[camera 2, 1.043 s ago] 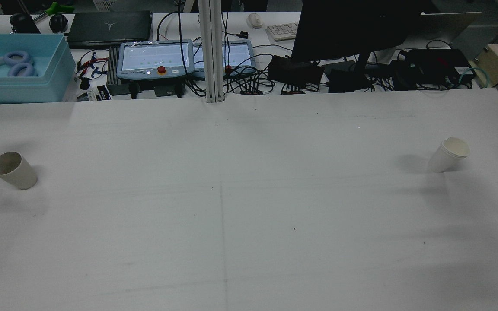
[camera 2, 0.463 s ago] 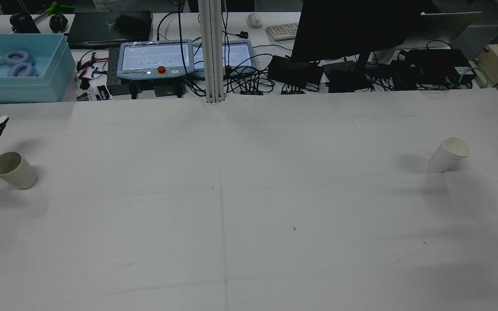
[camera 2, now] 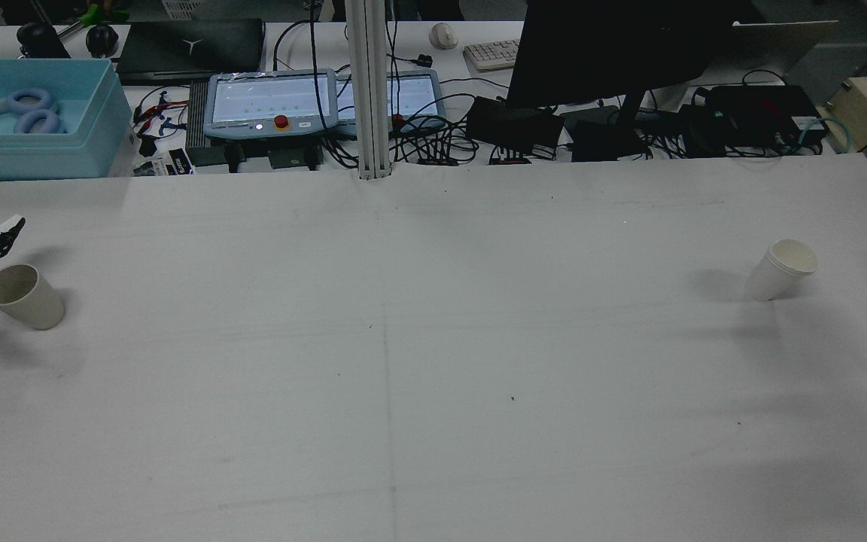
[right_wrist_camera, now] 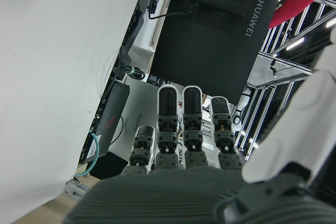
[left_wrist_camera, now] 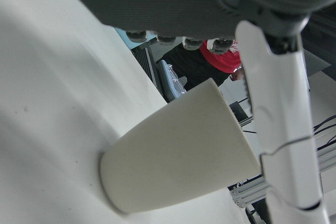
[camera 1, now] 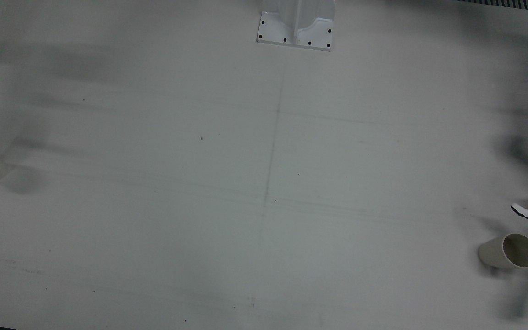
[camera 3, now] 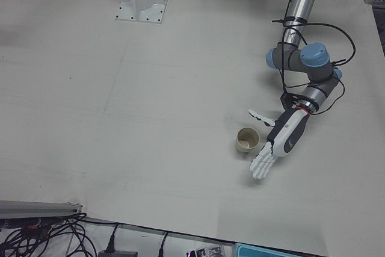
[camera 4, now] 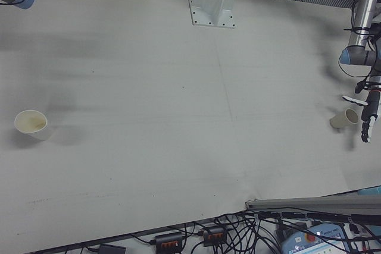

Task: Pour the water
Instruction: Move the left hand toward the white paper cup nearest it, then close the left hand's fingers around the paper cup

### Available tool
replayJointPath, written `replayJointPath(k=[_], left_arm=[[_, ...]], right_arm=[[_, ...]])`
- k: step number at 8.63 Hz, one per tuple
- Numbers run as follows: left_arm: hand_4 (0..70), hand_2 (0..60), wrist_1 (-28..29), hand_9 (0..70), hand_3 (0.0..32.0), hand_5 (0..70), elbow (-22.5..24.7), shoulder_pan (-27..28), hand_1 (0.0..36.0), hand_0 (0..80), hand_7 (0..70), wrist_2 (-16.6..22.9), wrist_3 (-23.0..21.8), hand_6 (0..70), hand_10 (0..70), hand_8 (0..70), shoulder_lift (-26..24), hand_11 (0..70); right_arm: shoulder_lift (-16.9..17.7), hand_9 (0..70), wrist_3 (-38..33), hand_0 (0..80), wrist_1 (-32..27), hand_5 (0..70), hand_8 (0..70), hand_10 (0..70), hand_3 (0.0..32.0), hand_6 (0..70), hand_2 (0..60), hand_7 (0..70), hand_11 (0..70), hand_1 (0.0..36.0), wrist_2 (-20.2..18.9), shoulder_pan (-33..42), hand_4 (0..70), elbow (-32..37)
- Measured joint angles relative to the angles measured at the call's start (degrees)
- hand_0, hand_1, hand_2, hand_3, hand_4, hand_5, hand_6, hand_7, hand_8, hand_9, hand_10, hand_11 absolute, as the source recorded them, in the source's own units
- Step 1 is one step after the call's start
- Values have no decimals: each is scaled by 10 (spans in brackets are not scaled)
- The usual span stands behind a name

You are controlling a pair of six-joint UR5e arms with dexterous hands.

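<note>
A beige paper cup (camera 2: 25,296) stands upright at the table's left edge, and it also shows in the left-front view (camera 3: 246,140). My left hand (camera 3: 284,135) is open right beside it, palm facing the cup, with fingers on the far side and the thumb on the near side. Whether it touches the cup I cannot tell. The cup wall (left_wrist_camera: 178,156) fills the left hand view, with the thumb (left_wrist_camera: 278,119) next to it. A white paper cup (camera 2: 781,269) stands far to the right, on its own. My right hand (right_wrist_camera: 184,145) shows only in its own view, fingers spread and holding nothing.
The table (camera 2: 418,361) is covered in white cloth. Beyond its far edge lie a light blue bin (camera 2: 34,120), two teach pendants (camera 2: 272,102), cables and a dark monitor (camera 2: 614,53). A white pedestal base (camera 1: 296,32) sits at the middle of the table's near side.
My left hand has come in from the left edge and now brackets the beige cup, fingers behind it and thumb in front. Neither cup has moved.
</note>
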State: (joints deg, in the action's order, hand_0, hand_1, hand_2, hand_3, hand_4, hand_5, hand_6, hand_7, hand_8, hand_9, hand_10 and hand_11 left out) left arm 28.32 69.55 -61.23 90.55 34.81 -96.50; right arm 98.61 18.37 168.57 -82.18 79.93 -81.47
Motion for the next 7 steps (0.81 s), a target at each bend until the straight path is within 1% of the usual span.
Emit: replayJointPath(k=[1,4,7], left_arm=[[67,0,0,0,0,0,-2,4,128,597,2,-8,1,0,0,0,-2,0],[72,0,0,0,0,0,-11,43,127,596,3,-35,7,0,0,0,-9,0],[96,0,-3,0,0,0,-13,53,123,593,11,-46,8,0,0,0,-17,0]], right_arm=[[0,416,0,449,0,164,294,106,0,300,16,369,156,37,0,0,259,0],[0,411,0,451,0,160,288,106,0,291,5,362,155,37,0,0,247,0],[0,410,0,449,0,155,285,108,0,287,0,356,158,35,0,0,239,1]])
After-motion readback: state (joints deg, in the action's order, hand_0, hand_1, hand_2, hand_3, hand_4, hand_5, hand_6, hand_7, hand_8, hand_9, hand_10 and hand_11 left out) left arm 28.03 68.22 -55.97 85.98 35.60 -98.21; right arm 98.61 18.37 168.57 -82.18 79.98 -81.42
